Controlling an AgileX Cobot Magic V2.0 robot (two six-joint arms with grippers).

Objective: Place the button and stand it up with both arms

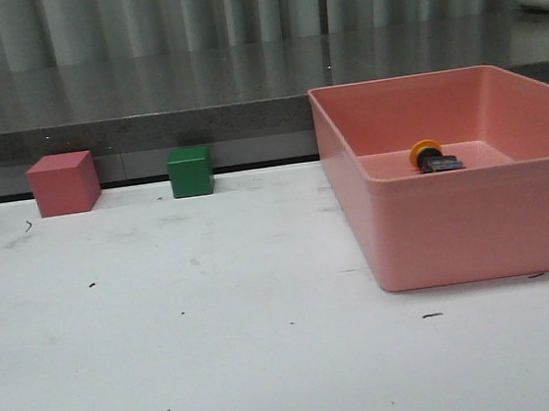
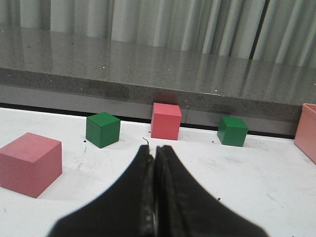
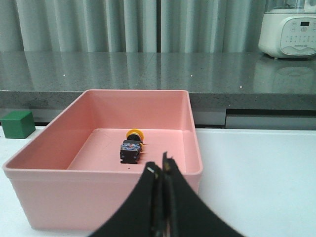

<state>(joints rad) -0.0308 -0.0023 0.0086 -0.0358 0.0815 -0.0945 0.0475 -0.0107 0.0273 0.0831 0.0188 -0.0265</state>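
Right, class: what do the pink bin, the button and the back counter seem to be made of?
Pink bin: likely moulded plastic, with smooth walls, rounded rim and a soft sheen.
Button: probably hard plastic, with a glossy yellow-orange cap and a matte black base.
Back counter: looks like polished speckled stone or composite; it mirrors the curtain.

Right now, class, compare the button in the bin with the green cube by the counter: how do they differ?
The button lies on its side inside the pink bin; the green cube sits flat on the open table. The button is multi-part, with a yellow-orange cap and black base; the green cube is one plain block of a single colour. Both are small and untouched by any gripper.
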